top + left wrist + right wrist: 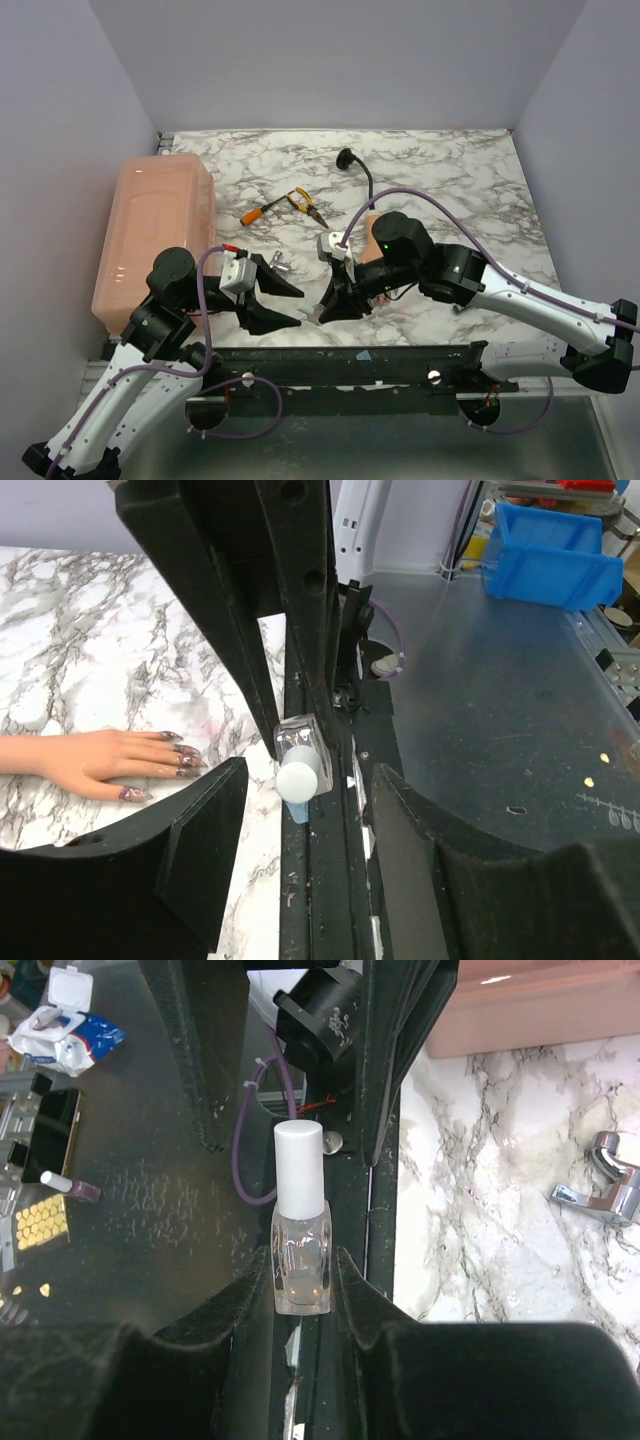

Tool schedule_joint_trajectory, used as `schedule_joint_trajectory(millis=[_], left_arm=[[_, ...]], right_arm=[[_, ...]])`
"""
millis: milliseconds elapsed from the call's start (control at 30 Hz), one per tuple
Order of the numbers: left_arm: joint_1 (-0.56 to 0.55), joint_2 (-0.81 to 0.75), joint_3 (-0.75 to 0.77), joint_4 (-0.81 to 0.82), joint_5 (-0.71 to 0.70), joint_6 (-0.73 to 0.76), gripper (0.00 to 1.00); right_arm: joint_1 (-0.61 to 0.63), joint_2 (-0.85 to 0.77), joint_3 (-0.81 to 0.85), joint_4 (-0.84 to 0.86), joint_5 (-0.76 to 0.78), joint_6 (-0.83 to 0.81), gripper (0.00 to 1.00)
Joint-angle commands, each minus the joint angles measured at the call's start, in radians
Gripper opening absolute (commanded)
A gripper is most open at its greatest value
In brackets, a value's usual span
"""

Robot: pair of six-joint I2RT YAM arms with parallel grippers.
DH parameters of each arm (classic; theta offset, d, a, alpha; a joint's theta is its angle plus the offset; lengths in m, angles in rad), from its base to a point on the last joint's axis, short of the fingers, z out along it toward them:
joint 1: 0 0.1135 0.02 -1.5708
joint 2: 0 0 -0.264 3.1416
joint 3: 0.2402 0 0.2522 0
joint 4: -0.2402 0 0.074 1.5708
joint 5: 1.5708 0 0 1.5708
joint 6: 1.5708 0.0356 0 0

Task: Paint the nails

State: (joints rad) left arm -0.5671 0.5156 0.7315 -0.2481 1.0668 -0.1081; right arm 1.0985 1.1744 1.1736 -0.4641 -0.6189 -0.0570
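Note:
My right gripper [300, 1285] is shut on the glass base of a clear nail polish bottle with a white cap [299, 1225], held over the table's dark front rail. In the left wrist view the bottle [300, 765] points its cap between my open, empty left gripper's [305, 855] jaws, without touching them. The flesh-coloured mannequin hand [95, 765] lies flat on the marble, its dark nails [180, 755] toward the rail. In the top view the hand [371, 225] is mostly hidden under the right arm; the left gripper [290, 305] faces the right gripper [335, 300].
A pink lidded bin [155, 235] stands at the left. An orange screwdriver [255, 212], yellow pliers [305, 205], a black cabled part [350, 160] and a metal bracket [600, 1185] lie on the marble. A blue bin [550, 545], a wipes pack [60, 1025] and a phone [45, 1120] are off the table.

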Motion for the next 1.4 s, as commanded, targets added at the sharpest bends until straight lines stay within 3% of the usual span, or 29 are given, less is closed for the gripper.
schedule_joint_trajectory(millis=[0,567,700,800,900,1133,1367], left_arm=[[0.001,-0.003,-0.027,0.040,0.043,0.021,0.52],[0.001,0.034,-0.041,0.052,0.038,-0.003,0.38],[0.001,0.043,-0.037,0.050,0.042,-0.008,0.22],[0.001,0.045,-0.037,0.046,0.036,-0.014,0.00],[0.001,0.052,-0.030,0.034,-0.005,-0.044,0.00],[0.002,0.066,0.010,0.015,-0.251,-0.258,0.00],[0.002,0.136,0.094,-0.120,-0.603,-0.517,0.00]], right_arm=[[0.006,0.030,0.039,-0.014,-0.024,-0.023,0.00],[0.006,0.057,0.058,-0.004,-0.036,-0.032,0.00],[0.005,0.062,0.057,-0.002,-0.039,-0.032,0.00],[0.006,0.061,0.050,0.008,-0.037,-0.030,0.00],[0.005,0.051,0.035,0.035,-0.003,-0.022,0.00],[0.007,0.055,0.008,0.068,0.246,-0.025,0.00],[0.006,0.091,0.010,0.112,0.428,-0.026,0.00]])
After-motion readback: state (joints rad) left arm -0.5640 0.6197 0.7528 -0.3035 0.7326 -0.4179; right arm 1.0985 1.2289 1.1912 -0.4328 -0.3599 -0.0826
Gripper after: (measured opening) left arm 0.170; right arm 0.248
